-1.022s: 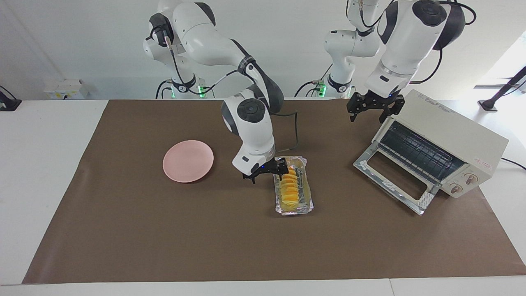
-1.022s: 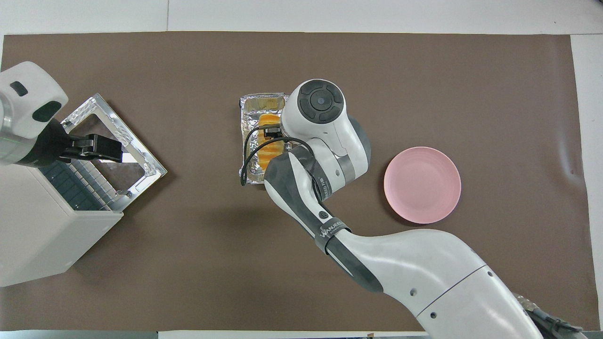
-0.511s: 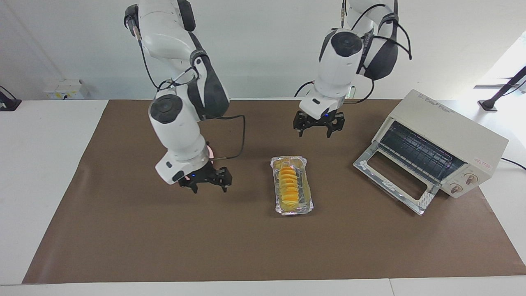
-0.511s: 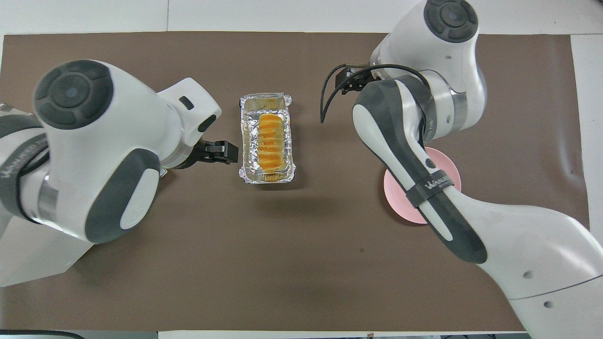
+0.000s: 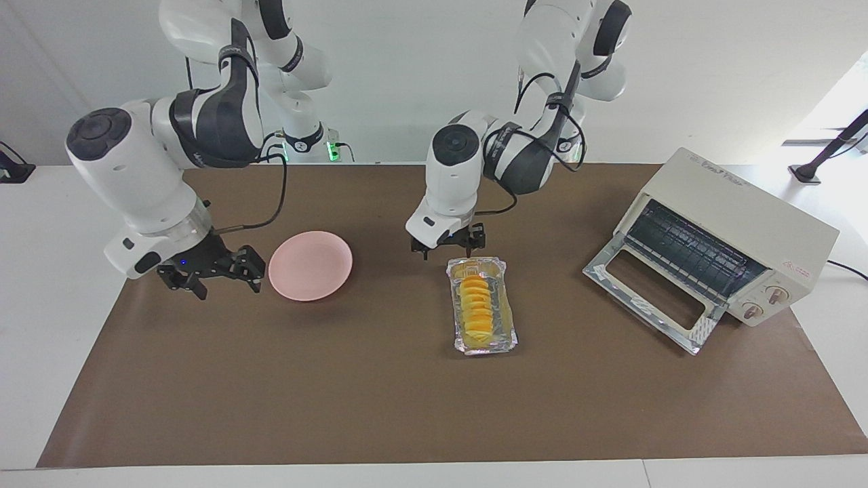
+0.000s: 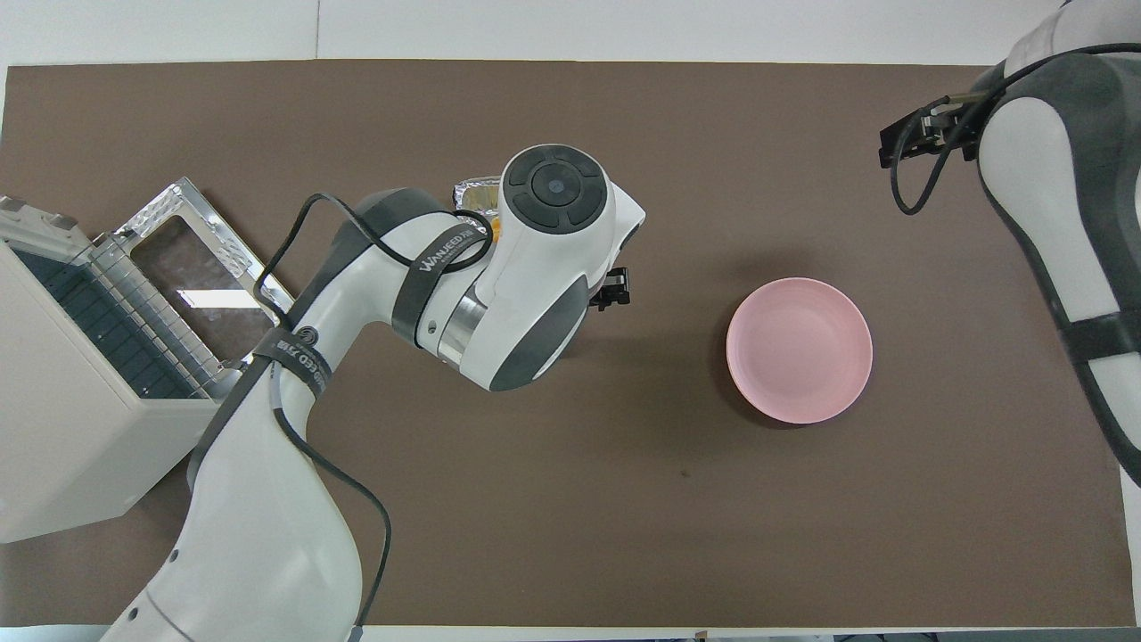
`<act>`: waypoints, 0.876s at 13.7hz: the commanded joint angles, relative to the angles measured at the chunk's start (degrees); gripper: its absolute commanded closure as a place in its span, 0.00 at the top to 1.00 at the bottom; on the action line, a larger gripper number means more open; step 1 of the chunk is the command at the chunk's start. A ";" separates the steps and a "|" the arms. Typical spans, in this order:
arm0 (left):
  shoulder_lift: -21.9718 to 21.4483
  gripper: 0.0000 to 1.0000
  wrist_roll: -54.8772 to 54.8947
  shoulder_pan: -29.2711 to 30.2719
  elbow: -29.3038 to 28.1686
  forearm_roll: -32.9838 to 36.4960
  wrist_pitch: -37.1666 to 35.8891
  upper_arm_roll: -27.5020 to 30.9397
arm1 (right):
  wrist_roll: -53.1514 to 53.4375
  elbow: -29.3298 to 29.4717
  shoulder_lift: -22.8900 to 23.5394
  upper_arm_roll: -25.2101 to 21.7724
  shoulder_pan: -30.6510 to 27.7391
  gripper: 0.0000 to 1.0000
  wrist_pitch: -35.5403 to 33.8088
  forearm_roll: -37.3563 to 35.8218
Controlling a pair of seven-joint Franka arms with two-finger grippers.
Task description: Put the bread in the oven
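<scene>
The bread (image 5: 477, 305), a row of yellow-orange slices, lies in a silver foil tray (image 5: 505, 339) in the middle of the brown mat. The cream oven (image 5: 739, 203) stands toward the left arm's end with its glass door (image 5: 644, 291) dropped open. My left gripper (image 5: 447, 249) is open and empty, low over the mat at the tray's end nearer to the robots. My right gripper (image 5: 227, 283) is open and empty beside the pink plate. In the overhead view the left arm hides the bread; the left gripper (image 6: 615, 290), oven (image 6: 80, 446) and right gripper (image 6: 909, 147) show.
A round pink plate (image 5: 310, 265), also in the overhead view (image 6: 799, 349), lies toward the right arm's end of the mat. A corner of the foil tray (image 6: 472, 191) shows past the left arm. The brown mat (image 5: 380, 407) covers most of the white table.
My right gripper left the bread tray and swung past the plate toward the right arm's end. My left gripper moved from the oven to the tray's nearer end. The bread has not moved.
</scene>
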 commanded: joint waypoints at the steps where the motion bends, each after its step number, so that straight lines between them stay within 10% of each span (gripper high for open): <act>1: 3.13 0.95 -0.74 -0.41 2.66 0.36 3.17 1.01 | -1.31 -2.63 -5.28 0.72 -2.02 1.00 -4.40 -1.16; 12: 6.99 0.88 1.19 1.44 1.68 4.75 7.67 1.01 | -4.48 -2.89 -15.04 0.72 -6.16 1.00 -17.78 -2.90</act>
